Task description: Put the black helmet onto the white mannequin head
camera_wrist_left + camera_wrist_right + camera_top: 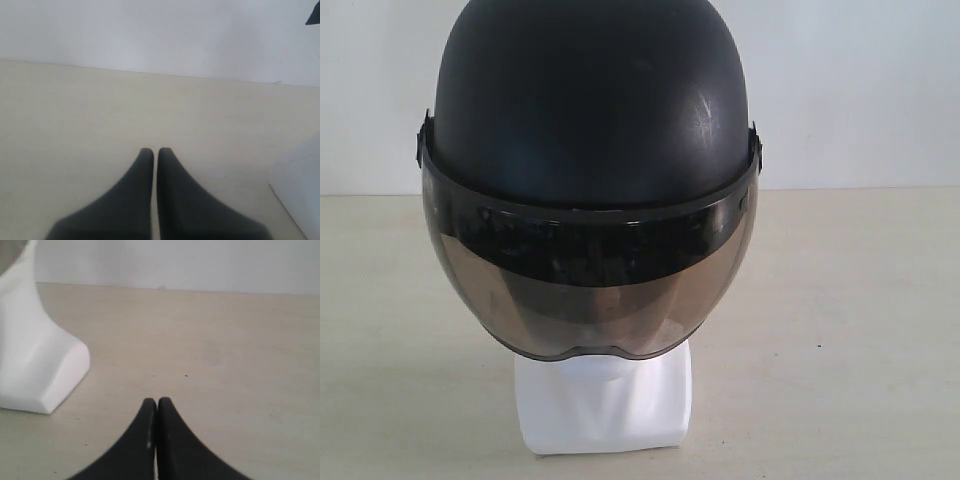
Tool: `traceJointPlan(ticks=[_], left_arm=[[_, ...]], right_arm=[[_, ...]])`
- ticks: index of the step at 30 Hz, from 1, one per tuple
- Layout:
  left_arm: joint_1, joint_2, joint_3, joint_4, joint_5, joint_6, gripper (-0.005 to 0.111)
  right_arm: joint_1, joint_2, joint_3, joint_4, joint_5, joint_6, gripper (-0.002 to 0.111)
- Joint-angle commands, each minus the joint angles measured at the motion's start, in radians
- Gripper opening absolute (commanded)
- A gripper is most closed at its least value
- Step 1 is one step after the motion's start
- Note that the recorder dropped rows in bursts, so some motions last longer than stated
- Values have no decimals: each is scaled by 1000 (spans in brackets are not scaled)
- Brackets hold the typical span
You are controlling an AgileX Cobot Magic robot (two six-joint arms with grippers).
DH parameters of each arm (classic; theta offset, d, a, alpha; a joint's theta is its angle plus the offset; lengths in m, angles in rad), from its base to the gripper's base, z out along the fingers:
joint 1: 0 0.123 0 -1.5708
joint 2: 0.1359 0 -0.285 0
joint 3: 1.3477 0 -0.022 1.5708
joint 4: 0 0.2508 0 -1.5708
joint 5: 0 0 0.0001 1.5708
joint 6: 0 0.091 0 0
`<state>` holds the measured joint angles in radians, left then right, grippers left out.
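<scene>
The black helmet (pixel 590 100) sits on the white mannequin head (pixel 605 405), its smoky visor (pixel 590 290) down over the face. Only the head's chin and neck base show below the visor. In the right wrist view the neck base (pixel 35 360) stands on the table off to one side, and my right gripper (pixel 156 402) is shut and empty, apart from it. My left gripper (pixel 155 151) is shut with nothing in it, low over bare table. A white corner of the neck base (pixel 300 190) shows at that view's edge. Neither gripper shows in the exterior view.
The beige table (pixel 860 330) runs to a pale wall (pixel 860 90) behind. A dark corner of something (pixel 314 16) shows at the edge of the left wrist view.
</scene>
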<state>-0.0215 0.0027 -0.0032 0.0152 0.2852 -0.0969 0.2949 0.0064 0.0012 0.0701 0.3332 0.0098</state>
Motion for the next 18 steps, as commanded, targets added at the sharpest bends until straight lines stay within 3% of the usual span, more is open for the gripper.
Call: traceJointPlan(ticks=[1, 9, 18], left_arm=[[2, -3, 3, -8, -5, 0, 4], [2, -3, 3, -8, -5, 0, 4], [2, -3, 3, -8, -5, 0, 4]], right_arm=[[-111, -6, -1, -5, 9, -23, 0], [-287, -6, -1, -39, 12, -17, 0], [-308, -6, -1, -31, 12, -15, 0]])
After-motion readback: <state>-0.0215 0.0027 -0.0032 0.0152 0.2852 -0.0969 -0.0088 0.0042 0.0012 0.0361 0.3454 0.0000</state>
